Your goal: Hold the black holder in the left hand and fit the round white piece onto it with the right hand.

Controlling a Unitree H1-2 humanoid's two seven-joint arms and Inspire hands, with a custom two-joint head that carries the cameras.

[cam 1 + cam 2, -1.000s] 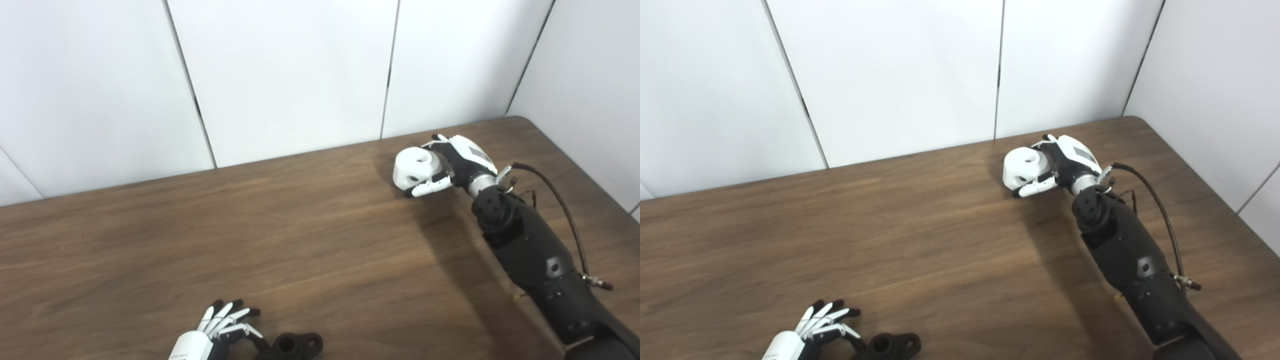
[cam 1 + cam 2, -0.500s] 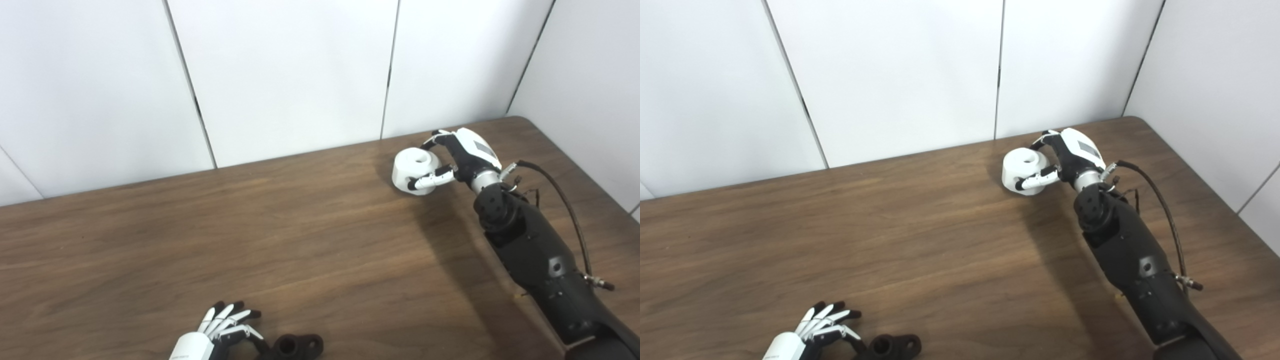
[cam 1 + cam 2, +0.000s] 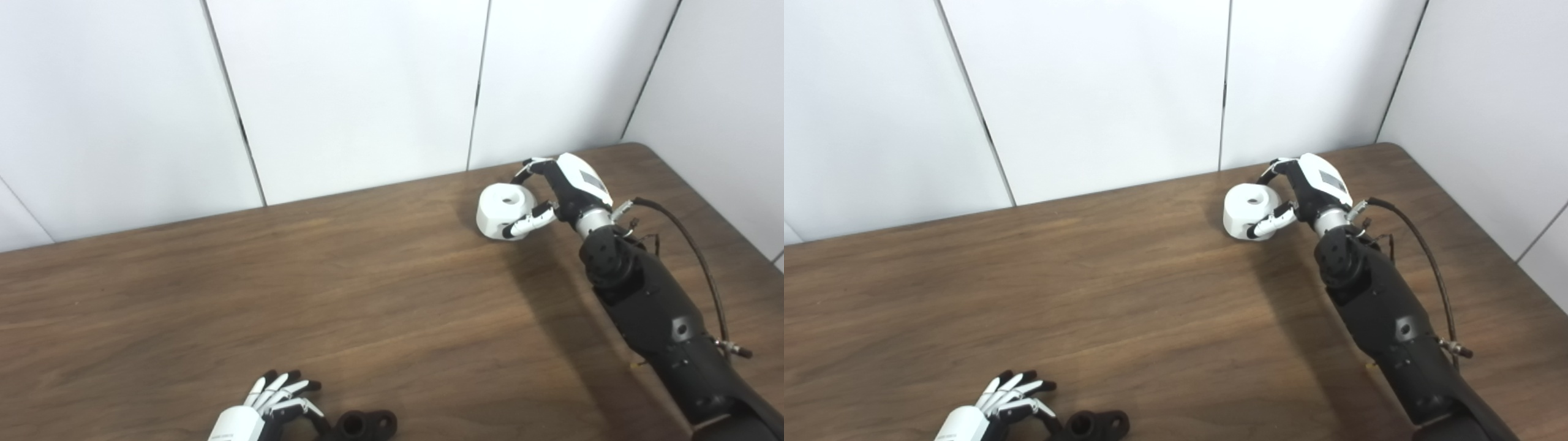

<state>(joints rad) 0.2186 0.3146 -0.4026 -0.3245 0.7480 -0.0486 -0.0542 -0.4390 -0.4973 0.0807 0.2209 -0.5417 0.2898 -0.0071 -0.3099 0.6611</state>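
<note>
We reach our right arm far across the wooden table (image 3: pixel 367 294) toward its back right corner, the dark forearm rising from the lower right edge and the wrist bent so that our right hand (image 3: pixel 560 190) curls leftward around the round white piece (image 3: pixel 502 209). Its fingers arch over the far side of the piece and the thumb presses against the near side, so the hand is clamped on it; the piece sits upright with its centre hole facing up, and we cannot tell whether it rests on the table or is just lifted off it. Our left hand (image 3: pixel 989 407) lies low at the bottom edge, palm down, fingers spread apart and holding the black holder. The black holder (image 3: pixel 1096 424) is held at the tips of the thumb and index finger, well apart from the white piece.
</note>
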